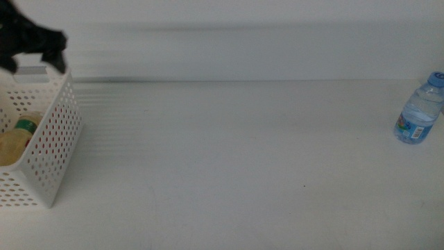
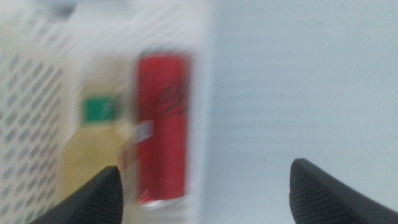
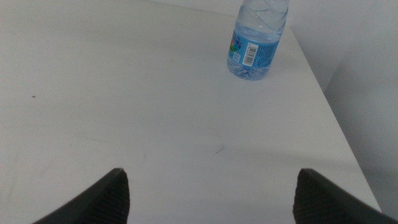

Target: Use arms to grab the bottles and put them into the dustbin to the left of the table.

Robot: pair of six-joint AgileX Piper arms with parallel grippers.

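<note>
White table (image 1: 229,160); blue-capped water bottle (image 1: 420,109) upright; red can (image 2: 163,127), yellow bottle (image 2: 93,158) in dustbin (image 1: 52,149); both jaws spread.

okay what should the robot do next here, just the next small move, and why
Probably advance the open right tool toward the water bottle: it stands alone on the table, while the can and yellow bottle already lie in the dustbin.

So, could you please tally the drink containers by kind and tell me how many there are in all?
Yellow-liquid bottle: 1, in the dustbin
Red can: 1, in the dustbin
Water bottle: 1, upright on the table
Total: 3
</note>
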